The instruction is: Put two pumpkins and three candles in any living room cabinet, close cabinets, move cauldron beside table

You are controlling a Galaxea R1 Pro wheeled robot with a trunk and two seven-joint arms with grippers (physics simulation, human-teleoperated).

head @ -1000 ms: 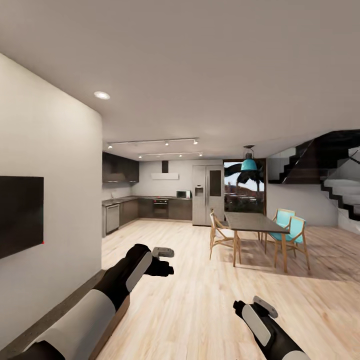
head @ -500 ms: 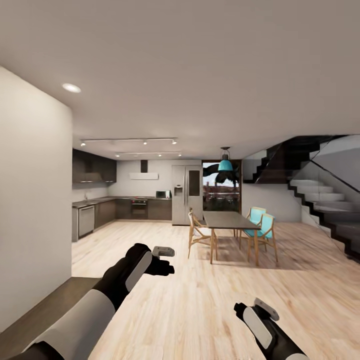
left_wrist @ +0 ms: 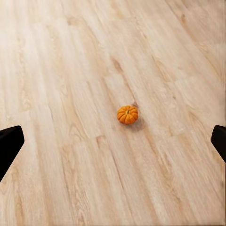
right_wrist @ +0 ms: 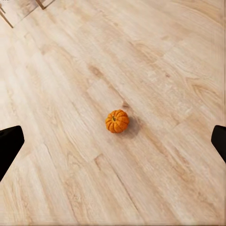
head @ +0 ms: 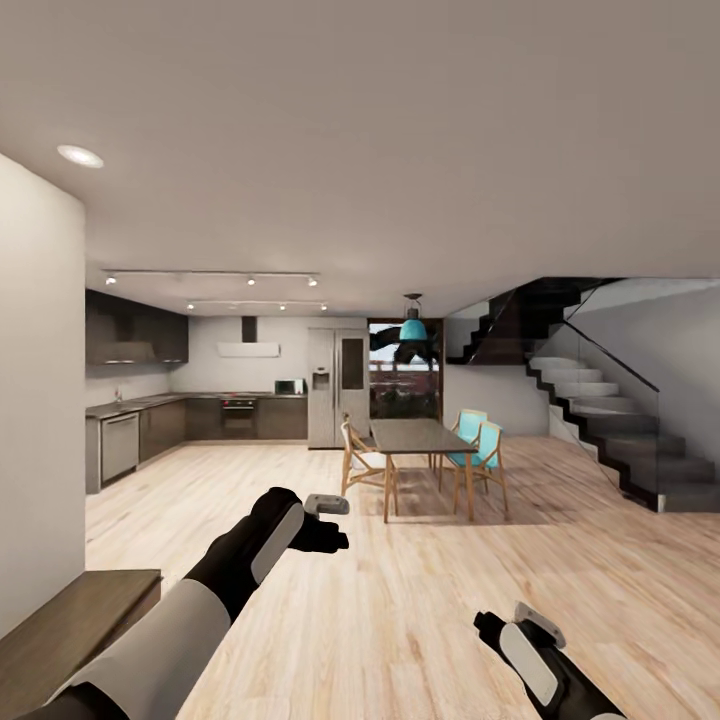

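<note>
Both wrist views: left claw and right claw open, fingers spread wide, each above a pumpkin sitting alone on the wood floor. Head view: cabinet corner near left. Beyond, dining table with chairs; kitchen and staircase farthest.

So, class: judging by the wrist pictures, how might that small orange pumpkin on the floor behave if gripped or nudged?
The pumpkin looks squat and round, so a nudge may roll it across the smooth wooden floor. Its ribbed skin could offer grip.
</note>
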